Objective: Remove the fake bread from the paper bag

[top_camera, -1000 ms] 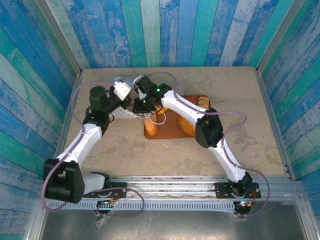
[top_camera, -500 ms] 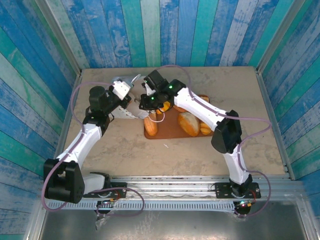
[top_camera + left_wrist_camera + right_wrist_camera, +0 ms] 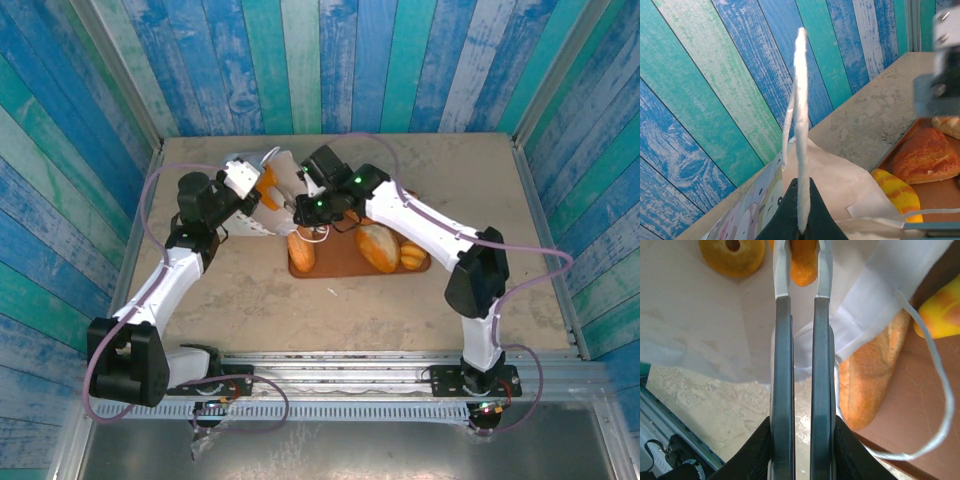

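The white paper bag [image 3: 268, 205] lies on its side at the tray's left end, its pastel print [image 3: 747, 212] facing the wall. My left gripper [image 3: 248, 185] [image 3: 800, 200] is shut on the bag's rim, beside the white cord handle [image 3: 800, 115]. My right gripper [image 3: 292, 205] [image 3: 803, 257] reaches into the bag's mouth, shut on an orange piece of fake bread [image 3: 804, 272]. A ring-shaped roll [image 3: 732, 255] lies inside the bag beside it. At least five pieces of bread rest on the tray.
The reddish-brown tray [image 3: 345, 262] sits mid-table, right of the bag. The bag's other cord loop [image 3: 942, 390] hangs over the tray near a loaf [image 3: 870, 375]. Blue plank walls enclose the table at the back and sides. Bare tabletop [image 3: 250, 300] lies in front of the tray.
My right arm's elbow has swung out to the right, uncovering the loaves on the tray, while its gripper stayed at the bag's mouth. The bag's mouth now shows orange bread inside. The left arm held still.
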Available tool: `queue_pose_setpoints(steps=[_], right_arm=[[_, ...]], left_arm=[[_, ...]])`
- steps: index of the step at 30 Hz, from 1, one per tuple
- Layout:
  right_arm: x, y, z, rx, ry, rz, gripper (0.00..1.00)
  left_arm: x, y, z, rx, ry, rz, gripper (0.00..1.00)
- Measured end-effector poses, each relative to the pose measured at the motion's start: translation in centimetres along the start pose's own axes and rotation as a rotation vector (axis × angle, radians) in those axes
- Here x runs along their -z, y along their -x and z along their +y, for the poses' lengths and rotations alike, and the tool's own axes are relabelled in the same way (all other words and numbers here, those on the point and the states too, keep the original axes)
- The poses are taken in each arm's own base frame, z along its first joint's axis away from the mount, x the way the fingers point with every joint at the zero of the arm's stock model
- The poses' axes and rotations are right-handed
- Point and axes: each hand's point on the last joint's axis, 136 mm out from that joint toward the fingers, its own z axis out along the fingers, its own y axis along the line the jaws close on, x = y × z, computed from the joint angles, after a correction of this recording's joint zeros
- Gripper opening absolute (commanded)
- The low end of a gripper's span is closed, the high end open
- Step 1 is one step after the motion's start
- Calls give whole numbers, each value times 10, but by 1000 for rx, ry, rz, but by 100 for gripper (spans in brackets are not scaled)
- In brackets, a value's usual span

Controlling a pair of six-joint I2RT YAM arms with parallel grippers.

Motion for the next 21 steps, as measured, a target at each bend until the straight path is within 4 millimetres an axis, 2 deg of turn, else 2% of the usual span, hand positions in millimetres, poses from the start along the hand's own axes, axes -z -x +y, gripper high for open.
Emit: queue_pose_setpoints(steps=[9,17,21], right_arm=[[84,-12,-10,62,-58,-125,0],[157,-46,-30,106,-170,-228,1],[176,-67,-38,124,-234,-235,1]], left_arm=[[0,-2,6,3,35,15,0],[0,7,20,24,92,10,0],[1,8,25,41,112,13,0]])
